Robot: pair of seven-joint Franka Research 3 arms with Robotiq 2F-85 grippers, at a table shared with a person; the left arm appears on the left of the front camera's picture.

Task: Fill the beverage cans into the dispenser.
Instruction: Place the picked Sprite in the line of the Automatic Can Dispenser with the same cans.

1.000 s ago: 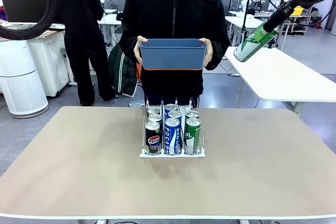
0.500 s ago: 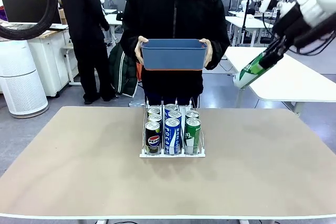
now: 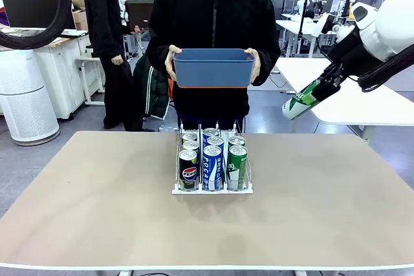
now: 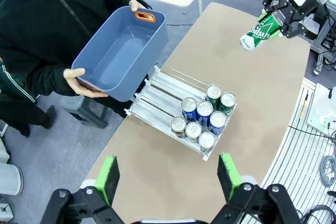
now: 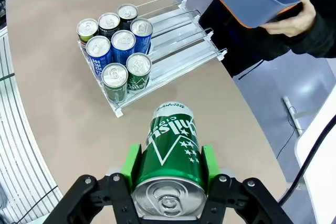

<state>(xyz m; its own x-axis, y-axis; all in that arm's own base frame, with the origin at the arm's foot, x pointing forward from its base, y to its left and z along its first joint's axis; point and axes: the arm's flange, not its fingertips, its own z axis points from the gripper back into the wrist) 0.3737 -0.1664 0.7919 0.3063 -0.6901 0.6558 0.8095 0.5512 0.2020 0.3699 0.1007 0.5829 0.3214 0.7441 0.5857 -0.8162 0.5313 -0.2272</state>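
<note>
We have a green can [image 5: 169, 153] clamped between the green pads of our right pincer [image 5: 168, 167], held in the air beyond the bench's [image 3: 97, 211] far right corner, tilted with its base toward the bench. The dispenser [image 3: 212, 188] sits in the middle of the bench with eight cans already in it: in the front view a black Pepsi can [image 3: 188, 170] leads the left lane, a blue-and-white can [image 3: 212, 167] the middle lane and another green one [image 3: 237, 166] the right lane, with more cans queued behind them. The far stretch of all three lanes is bare. Our left pincer [image 4: 169, 178] hangs high above the bench's left side, jaws spread wide and holding nothing. Across the bench the person holds a blue tub [image 3: 213, 66] in both hands; it looks empty from above.

We judge this to be the carry step. Next we need to bring the can over the dispenser's far end, stand it upright and lower it between the dividers of the right lane before letting go.
</note>
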